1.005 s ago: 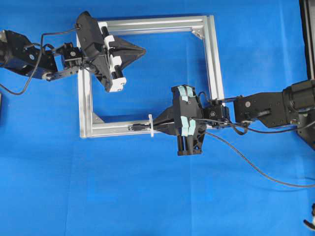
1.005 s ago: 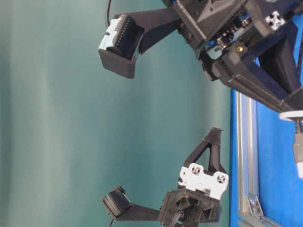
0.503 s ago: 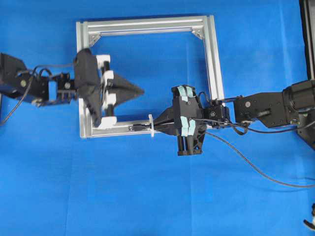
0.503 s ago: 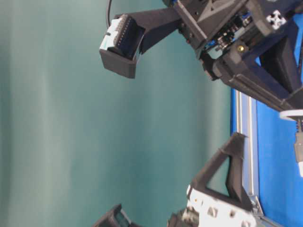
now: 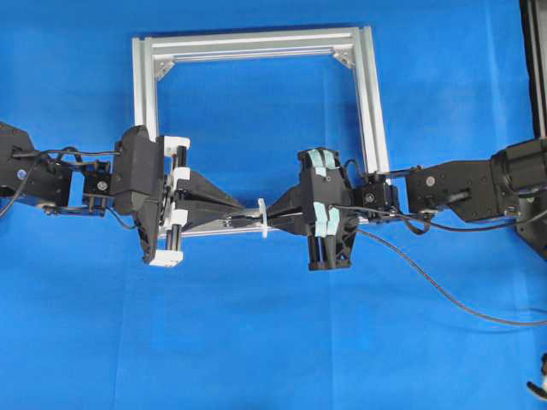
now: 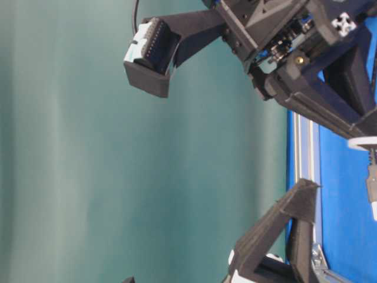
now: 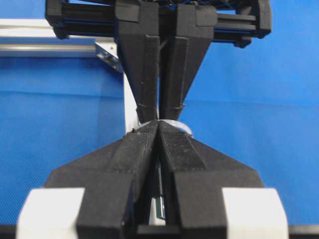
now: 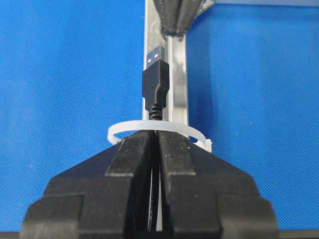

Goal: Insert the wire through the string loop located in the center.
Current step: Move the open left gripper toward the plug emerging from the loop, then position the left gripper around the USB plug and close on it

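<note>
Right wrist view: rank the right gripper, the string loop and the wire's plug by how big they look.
1. right gripper, though it sits nearest the camera.
2. string loop, wider than the plug.
3. wire's plug, smallest.

Blue tabletop [image 5: 256,342] carries a square silver frame [image 5: 370,102], lying flat; a black cable [image 5: 444,286] trails across the cloth at right.

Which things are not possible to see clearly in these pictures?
- Wire behind the string loop: right wrist view, hidden between the right gripper fingers.
- Left gripper touching the plug or not: overhead view, too small.
- Left gripper: table-level view, cut by bottom edge.
</note>
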Robot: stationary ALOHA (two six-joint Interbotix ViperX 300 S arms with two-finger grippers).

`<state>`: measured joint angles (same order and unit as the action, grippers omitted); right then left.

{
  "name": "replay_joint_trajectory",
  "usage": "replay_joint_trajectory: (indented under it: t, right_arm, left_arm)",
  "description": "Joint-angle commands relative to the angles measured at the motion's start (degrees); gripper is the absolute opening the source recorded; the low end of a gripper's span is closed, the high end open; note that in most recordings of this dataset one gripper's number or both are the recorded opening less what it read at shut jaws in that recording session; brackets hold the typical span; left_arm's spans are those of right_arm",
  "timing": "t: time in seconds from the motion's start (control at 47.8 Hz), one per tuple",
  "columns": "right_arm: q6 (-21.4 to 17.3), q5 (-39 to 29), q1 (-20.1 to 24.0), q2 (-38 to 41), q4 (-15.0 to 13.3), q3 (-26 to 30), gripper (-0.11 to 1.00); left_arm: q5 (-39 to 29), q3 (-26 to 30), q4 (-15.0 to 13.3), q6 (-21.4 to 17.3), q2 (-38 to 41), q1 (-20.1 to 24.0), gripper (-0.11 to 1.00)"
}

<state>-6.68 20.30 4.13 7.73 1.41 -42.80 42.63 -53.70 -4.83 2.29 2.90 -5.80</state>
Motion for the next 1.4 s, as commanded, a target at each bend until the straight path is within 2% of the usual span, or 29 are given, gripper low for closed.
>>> replay_joint_trajectory:
  t: [0.0, 0.649, 0.754, 0.921, 1.005, 1.068, 1.382]
  right_arm:
    - [0.09, 0.26, 0.26, -0.79, 0.00, 0.62, -0.02]
    - [0.18, 0.26, 0.26, -0.88, 0.00, 0.53, -0.02]
    - [0.18, 0.26, 0.26, -0.79, -0.09, 0.53, -0.02]
    - [0.18, 0.26, 0.35, -0.88, 0.00, 0.53, -0.02]
    - [0.26, 0.26, 0.44, -0.88, 0.00, 0.53, -0.02]
    - [0.18, 0.26, 0.44, -0.88, 0.00, 0.53, -0.02]
    - [0.26, 0.26, 0.44, -0.88, 0.00, 0.53, -0.02]
  left_arm:
    - [-0.09, 0.79, 0.18, 0.00, -1.23, -0.18, 0.00]
    - [-1.41, 1.23, 0.18, -0.70, -0.97, -0.09, 0.02]
    - [-1.41, 1.41, 0.18, -0.18, -0.88, -0.09, 0.24]
    - [-1.67, 1.41, 0.18, -0.18, -0.88, -0.09, 0.74]
    - [-2.72, 1.49, 0.18, -0.09, -0.88, -0.09, 0.90]
    - [-3.25, 1.41, 0.18, -0.09, -0.88, -0.09, 0.93]
    - [-4.13, 1.49, 0.18, -0.09, -0.88, -0.09, 0.93]
